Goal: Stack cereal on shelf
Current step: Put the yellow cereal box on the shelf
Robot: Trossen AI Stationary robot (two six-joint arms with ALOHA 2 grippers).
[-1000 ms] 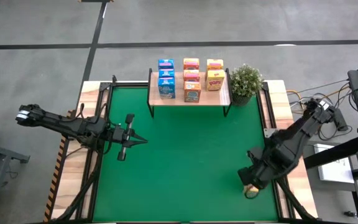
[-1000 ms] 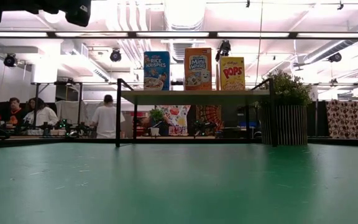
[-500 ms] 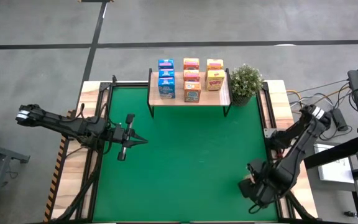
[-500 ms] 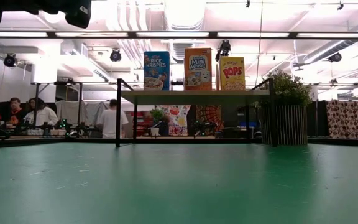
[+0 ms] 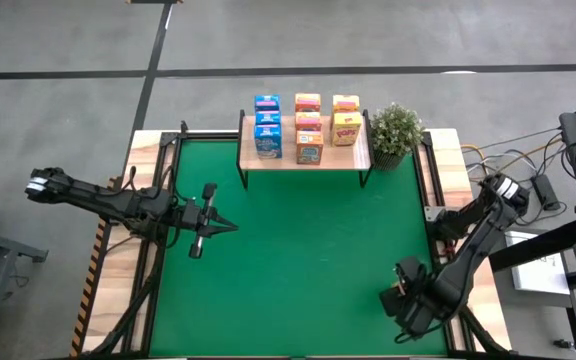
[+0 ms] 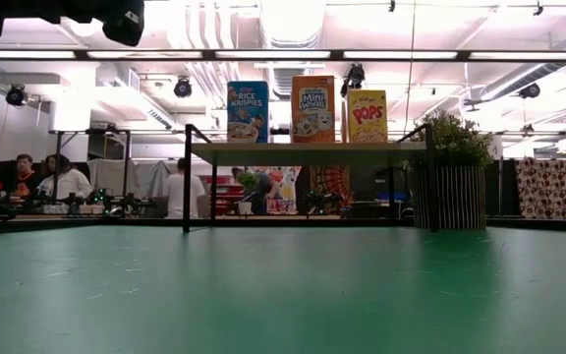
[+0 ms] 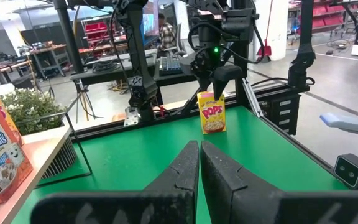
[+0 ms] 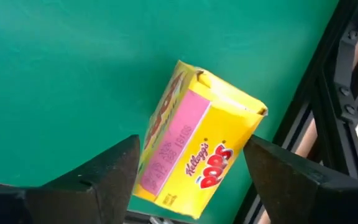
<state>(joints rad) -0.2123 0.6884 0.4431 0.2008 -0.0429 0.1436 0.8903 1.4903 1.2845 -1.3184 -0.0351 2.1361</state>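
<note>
green mat [image 8: 73, 74] under wrist-view-only yellow box [image 8: 197, 155].

Printed glossy cardboard of the yellow cereal box [image 8: 197, 146], matt green table mat [image 8: 73, 62], light-wood shelf [image 5: 305, 158].

- The desk [image 5: 298, 240] carries a plain green mat, with pale wood showing along its edges.
- The shelf [image 5: 306, 158] is light wood on thin black legs.
- On it, the blue boxes [image 5: 267, 127] stand beside the orange-red boxes [image 5: 308, 128] and the yellow boxes [image 5: 345, 120].
- The yellow Pops box [image 8: 199, 149] near the right claw [image 8: 191, 180] has red lettering and a pink side panel.
- The potted plant [image 5: 395, 130] is green.
- Both arms are dark, almost black.
</note>
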